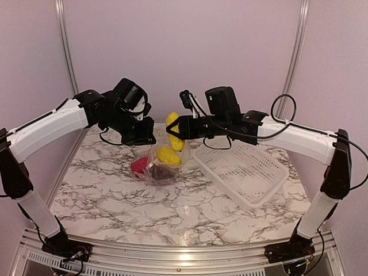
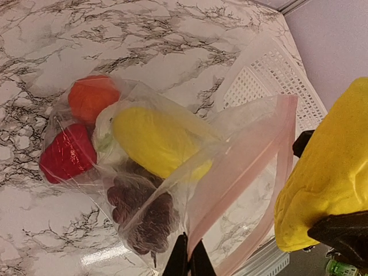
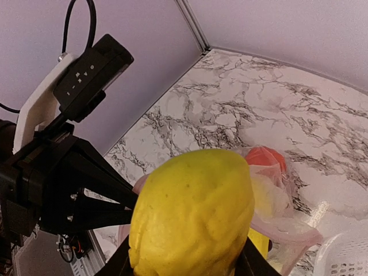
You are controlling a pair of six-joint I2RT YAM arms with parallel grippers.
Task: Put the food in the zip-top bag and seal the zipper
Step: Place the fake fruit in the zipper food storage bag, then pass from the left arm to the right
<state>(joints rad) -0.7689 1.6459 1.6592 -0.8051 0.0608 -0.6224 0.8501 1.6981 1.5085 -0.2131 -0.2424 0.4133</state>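
White arm links [image 1: 49, 123], black joints [image 1: 339, 167], black wrist housings [image 1: 221, 103], looping black cables [image 1: 283, 95]

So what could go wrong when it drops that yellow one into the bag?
The held yellow piece in the right fingers looks bulky next to the bag mouth, so it might catch on the zipper and miss. Only the left fingers pinch the thin plastic, so a bump could tug it free. The bag already holds a second yellow piece, grapes, a red piece and an orange fruit, which may crowd the seal.
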